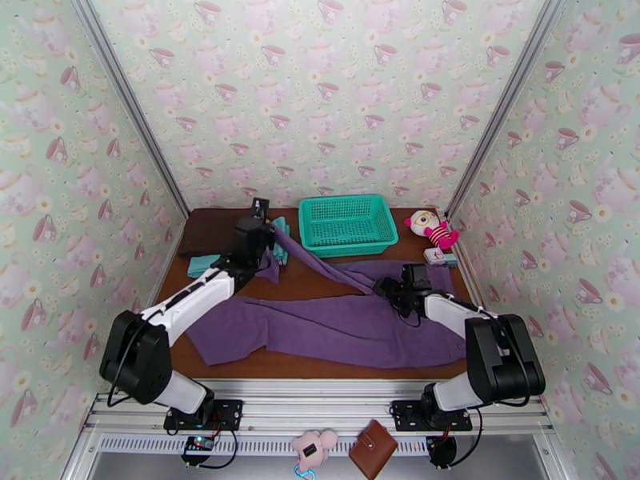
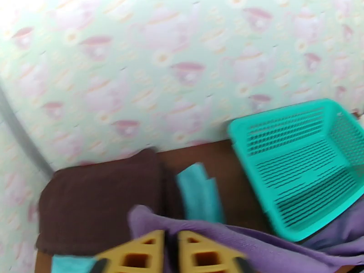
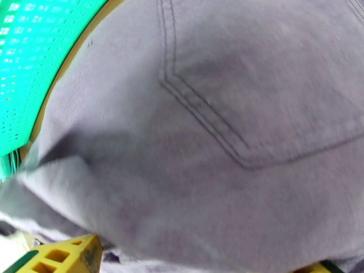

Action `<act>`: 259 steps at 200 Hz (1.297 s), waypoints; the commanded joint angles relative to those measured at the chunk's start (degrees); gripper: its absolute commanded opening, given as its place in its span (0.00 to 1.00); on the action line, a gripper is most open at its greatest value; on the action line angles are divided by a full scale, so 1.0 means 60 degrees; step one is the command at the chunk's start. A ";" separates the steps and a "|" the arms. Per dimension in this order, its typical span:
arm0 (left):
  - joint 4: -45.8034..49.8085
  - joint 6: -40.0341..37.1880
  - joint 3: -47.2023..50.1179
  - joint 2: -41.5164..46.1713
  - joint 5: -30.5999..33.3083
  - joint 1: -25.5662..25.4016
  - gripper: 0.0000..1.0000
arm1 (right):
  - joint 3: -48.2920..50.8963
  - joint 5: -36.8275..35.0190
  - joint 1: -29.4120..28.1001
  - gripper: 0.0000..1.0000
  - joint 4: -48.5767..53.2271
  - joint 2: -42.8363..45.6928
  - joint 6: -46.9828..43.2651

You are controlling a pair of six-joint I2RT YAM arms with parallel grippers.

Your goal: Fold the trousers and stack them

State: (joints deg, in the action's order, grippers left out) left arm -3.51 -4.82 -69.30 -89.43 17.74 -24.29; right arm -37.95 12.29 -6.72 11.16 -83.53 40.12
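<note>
Brown surface, boxed in by teacup-print walls.

Plain purple soft-fabric trousers lie spread across the middle and near part of the surface. The waist end is at the right and one leg lies flat, running left. The other leg angles up and left, past the near-left corner of the basket, to the left tool.

Teal plastic mesh basket is at the back centre, upright, with nothing in it.

Dark brown folded garment is in the back-left corner. Teal folded garment is just beside its near edge.

Left tool is at the back left, over the end of the raised leg. Its yellow fingers are nearly together with only a narrow slit between them. Purple fabric is bunched at the tips; can't tell if it's actually pinched.

Right tool is low over the waist end, near the right edge. Its fingers stand wide apart with nothing clamped. The right wrist view has trouser cloth and a stitched back pocket directly ahead, bulging between the fingers.

Small striped plush doll is just right of the basket. A small white box sits just nearer than the doll.

Off the surface, on the front rail: a pink plush toy and beside it a brown wallet.
</note>
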 commanded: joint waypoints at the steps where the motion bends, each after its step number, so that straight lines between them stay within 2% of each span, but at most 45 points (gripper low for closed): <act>1: 0.2838 0.1552 -0.0196 0.0294 -0.0752 -0.0013 0.43 | -0.0016 -0.0364 0.0051 0.86 0.0738 0.0936 -0.0326; 16: 0.4754 0.3733 0.0433 0.1164 0.1135 0.0035 0.61 | -0.0280 -0.0599 0.0025 0.87 0.1274 0.1630 -0.0646; 24: 0.5637 0.5298 0.1006 0.1595 0.1507 0.0213 0.64 | -0.0434 -0.0695 -0.0014 0.87 0.1497 0.1964 -0.0831; 38: 0.6106 0.7423 0.2473 0.2390 0.1030 0.0565 0.64 | -0.0697 -0.0781 -0.0120 0.88 0.1783 0.2455 -0.1085; 54: 0.5963 0.8994 0.3672 0.2758 0.0242 0.1052 0.65 | -0.0996 -0.0531 -0.0196 0.89 0.1978 0.2616 -0.1311; 73: 0.5908 1.0032 0.4287 0.2523 -0.0405 0.1846 0.67 | -0.1161 -0.0208 -0.0227 0.89 0.2024 0.2629 -0.1455; 98: 0.5497 1.1512 0.4731 0.1807 -0.0926 0.2339 0.68 | -0.0974 -0.0072 -0.0227 0.90 0.1804 0.2615 -0.1464; 123: 0.6080 1.1817 0.3963 0.0649 -0.0481 0.2091 0.69 | -0.1148 0.0022 -0.0227 0.90 0.1841 0.2356 -0.1484; 139: 0.5169 1.1775 0.3898 -0.0004 -0.1030 0.1705 0.69 | -0.1689 0.0181 -0.0227 0.90 0.2217 0.2050 -0.1631; 172: 0.3356 1.1363 0.3459 -0.1281 -0.1840 0.0112 0.69 | -0.2808 0.0229 -0.0227 0.90 0.3112 0.1661 -0.1695; 194: 0.2233 1.0150 0.3045 -0.1888 -0.2418 -0.0585 0.68 | -0.3104 0.0220 -0.0267 0.90 0.3326 0.1763 -0.1402; 222: 0.1386 0.8667 0.2783 -0.2116 -0.3063 -0.1180 0.66 | -0.2975 -0.0170 -0.0354 0.90 0.3384 0.2151 -0.1236; 236: 0.0224 0.7941 0.2952 -0.2107 -0.4366 -0.1308 0.61 | -0.2821 -0.0358 -0.0359 0.90 0.3334 0.2310 -0.1329; 247: -0.0850 0.7992 0.3349 -0.1896 -0.5177 -0.1305 0.56 | -0.2800 -0.0553 -0.0358 0.91 0.3367 0.2308 -0.1456; 259: -0.0881 0.8007 0.3674 -0.1386 -0.4989 -0.1215 0.55 | -0.2829 -0.0696 -0.0358 0.91 0.3344 0.2245 -0.1617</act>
State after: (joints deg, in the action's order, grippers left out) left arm -0.25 47.90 -50.85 -100.84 -3.03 -31.79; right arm -55.40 11.18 -8.64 29.82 -70.70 31.64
